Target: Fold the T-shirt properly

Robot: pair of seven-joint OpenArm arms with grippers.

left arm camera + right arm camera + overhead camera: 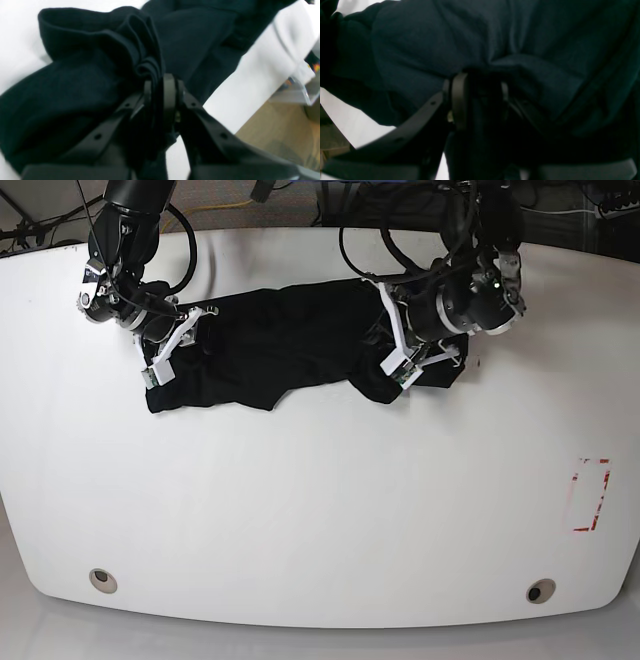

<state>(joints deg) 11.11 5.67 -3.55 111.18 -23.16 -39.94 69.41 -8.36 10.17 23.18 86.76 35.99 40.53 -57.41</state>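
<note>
- Cloth of the T-shirt [270, 350] looks soft, limp, bunched along the counter's [320, 510] far edge.
- Left tool [162, 85] pinches a gathered fold.
- Right tool [480, 85] clamps fabric too; hems grip best.

I see the T-shirt [270, 345], plain black soft cloth, lying bunched and creased across the far part of my white table [320, 500], stretched sideways, its ends gathered into thick folds, unfolded.

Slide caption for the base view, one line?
Both grippers, left and right, pinch opposite ends of the crumpled black fabric T-shirt on the white table.
</note>
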